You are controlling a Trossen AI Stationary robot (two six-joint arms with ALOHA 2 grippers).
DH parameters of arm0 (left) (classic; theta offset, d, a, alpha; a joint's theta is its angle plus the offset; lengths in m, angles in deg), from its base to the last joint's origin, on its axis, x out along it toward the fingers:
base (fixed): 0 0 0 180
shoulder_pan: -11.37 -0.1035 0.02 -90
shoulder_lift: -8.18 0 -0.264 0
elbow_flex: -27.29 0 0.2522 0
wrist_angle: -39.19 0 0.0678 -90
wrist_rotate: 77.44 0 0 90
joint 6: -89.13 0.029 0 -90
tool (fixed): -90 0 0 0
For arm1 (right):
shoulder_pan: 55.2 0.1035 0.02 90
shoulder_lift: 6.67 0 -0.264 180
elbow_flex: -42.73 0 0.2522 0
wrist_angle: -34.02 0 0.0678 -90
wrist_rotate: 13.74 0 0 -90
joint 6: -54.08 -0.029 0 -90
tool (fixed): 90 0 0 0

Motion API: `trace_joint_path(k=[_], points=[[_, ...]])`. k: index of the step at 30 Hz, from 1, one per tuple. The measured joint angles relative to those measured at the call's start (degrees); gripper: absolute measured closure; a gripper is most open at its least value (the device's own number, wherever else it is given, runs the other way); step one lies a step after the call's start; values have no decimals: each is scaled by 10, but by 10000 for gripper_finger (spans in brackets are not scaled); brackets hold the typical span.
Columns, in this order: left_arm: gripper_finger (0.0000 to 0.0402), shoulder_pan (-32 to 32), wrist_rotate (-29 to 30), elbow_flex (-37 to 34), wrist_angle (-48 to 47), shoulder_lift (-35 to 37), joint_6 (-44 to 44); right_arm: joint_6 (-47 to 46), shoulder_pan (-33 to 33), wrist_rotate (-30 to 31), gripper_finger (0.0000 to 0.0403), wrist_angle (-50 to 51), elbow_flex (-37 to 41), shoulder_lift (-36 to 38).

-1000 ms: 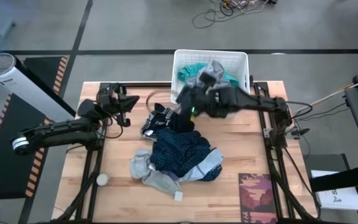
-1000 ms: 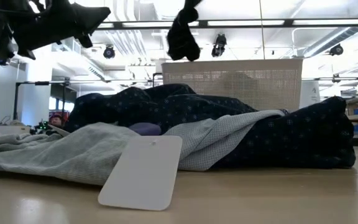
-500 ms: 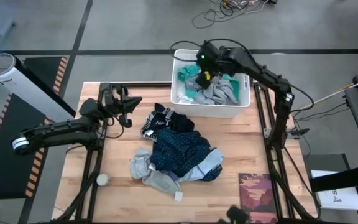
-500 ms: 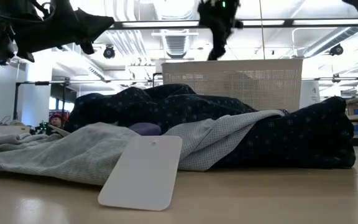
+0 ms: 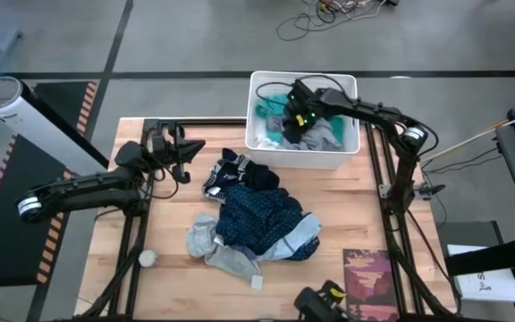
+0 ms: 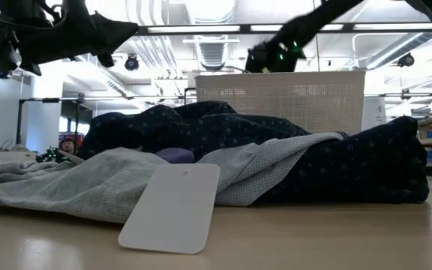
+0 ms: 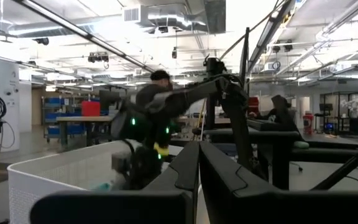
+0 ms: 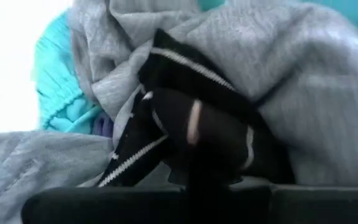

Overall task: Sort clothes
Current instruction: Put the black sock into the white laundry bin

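Sock (image 8: 194,134), dark and striped, sits pinched in the shut right claw (image 5: 295,118) over the basket (image 5: 259,85); release low so it lands on the grey garment (image 8: 303,81), while the shut, empty left claw (image 5: 184,159) waits above the desk (image 5: 347,210).

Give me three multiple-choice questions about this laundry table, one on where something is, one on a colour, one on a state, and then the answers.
1. Where is the right gripper?
A. over the white basket
B. over the mat
C. beside the floor cables

2. What colour is the garment beside the grey one in the basket?
A. yellow
B. teal
C. orange

3. How do the right gripper's jaws stand?
A. wide open
B. out of sight
C. shut on a dark striped sock

Answers:
1 A: in the high view the right gripper hangs inside the white basket.
2 B: the teal garment lies by the grey garment.
3 C: the right wrist view shows the dark striped sock pinched at the jaws.
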Motion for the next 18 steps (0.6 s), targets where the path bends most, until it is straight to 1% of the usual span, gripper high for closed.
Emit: trace_joint_path(k=[4,8,14,18], points=[[402,0,1,0,-3,-2,0,0,-11,-28,403,-62,68,4],[402,0,1,0,-7,-4,10,1,-16,-41,403,-97,103,5],[402,0,1,0,-16,-21,15,19,-20,-45,403,-118,110,3],[402,0,1,0,-15,-42,15,33,-20,-43,397,-106,100,6]])
